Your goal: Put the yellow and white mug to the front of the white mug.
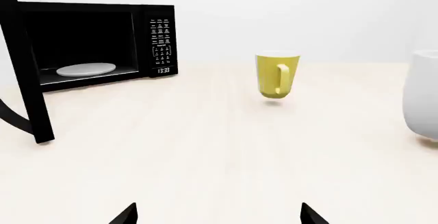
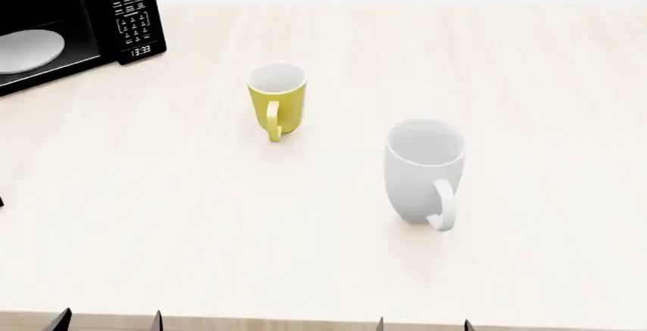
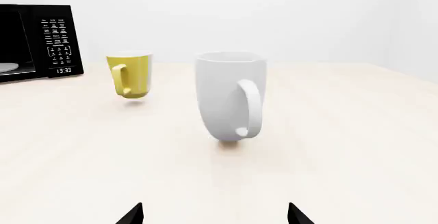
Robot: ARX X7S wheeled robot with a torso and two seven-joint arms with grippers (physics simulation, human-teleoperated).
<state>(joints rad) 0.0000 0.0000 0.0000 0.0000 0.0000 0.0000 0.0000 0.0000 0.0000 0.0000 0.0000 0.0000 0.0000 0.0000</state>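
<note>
Yellow and white mug [image 2: 276, 101] stands upright at 1 o'clock from the nearer left hand [image 2: 109, 320], which is open and holding nothing.

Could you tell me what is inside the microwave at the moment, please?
With its door open, the microwave shows a pale round plate lying on its floor. Nothing else shows in the dark cavity, though the head view cuts part of it off.
</note>
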